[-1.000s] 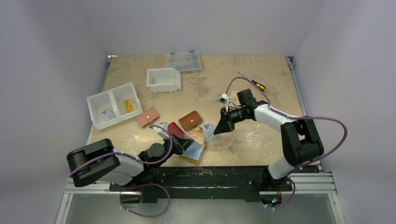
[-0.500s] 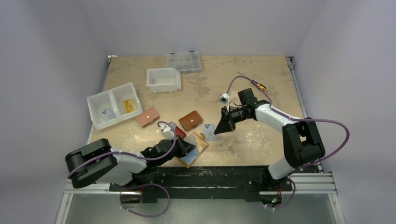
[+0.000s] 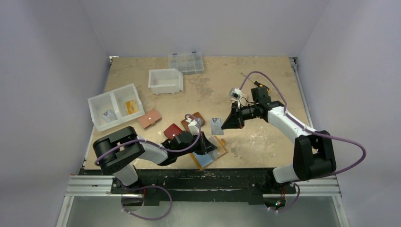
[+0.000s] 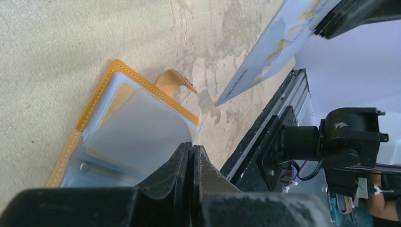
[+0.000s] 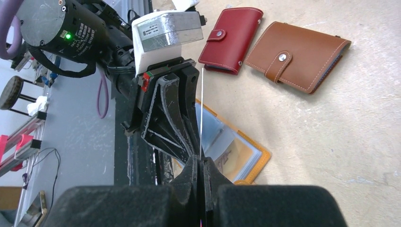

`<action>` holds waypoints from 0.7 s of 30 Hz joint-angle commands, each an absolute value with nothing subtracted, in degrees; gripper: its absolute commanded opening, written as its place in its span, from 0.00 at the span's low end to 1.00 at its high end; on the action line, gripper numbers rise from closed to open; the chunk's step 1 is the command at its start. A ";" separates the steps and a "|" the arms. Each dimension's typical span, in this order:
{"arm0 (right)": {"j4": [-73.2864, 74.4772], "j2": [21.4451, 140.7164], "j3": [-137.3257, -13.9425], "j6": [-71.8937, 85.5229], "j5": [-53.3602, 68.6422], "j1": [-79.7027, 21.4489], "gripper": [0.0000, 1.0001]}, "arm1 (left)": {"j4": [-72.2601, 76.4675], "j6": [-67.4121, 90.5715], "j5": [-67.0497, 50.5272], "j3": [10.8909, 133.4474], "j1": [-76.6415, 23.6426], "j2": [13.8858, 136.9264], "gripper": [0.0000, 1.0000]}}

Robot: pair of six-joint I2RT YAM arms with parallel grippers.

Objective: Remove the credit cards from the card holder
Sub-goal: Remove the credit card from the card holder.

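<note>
Pinching a whitish plastic credit card [image 3: 217,126], the right gripper [image 5: 201,163] should lift straight clear; the left gripper [image 4: 191,147], clenched, pins the mustard-yellow leather card holder [image 4: 142,123] beneath its tips.

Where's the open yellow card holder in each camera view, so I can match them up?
Top view: card holder low centre, under the left gripper.
Left wrist: card holder left-centre, open, just above that gripper's tips.
Right wrist: card holder lower centre, below the red wallet, behind the right gripper's edge-on credit card.
Shared landmark: the left gripper, at the holder in all three.
</note>
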State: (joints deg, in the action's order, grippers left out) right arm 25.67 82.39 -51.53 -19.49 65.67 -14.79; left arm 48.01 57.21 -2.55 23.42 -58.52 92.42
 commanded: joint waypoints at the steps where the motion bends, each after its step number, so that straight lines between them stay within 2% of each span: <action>1: 24.01 80.33 -52.40 -18.87 66.54 -13.91 0.00 | 47.35 54.24 -2.02 24.09 -58.22 92.48 0.00; 10: 24.61 80.71 -52.22 -19.31 65.20 -13.78 0.00 | 40.16 61.77 8.75 12.36 -56.78 85.23 0.00; 21: 25.56 80.68 -52.12 -20.62 65.03 -13.78 0.00 | 25.86 60.59 11.37 14.00 -56.80 75.11 0.00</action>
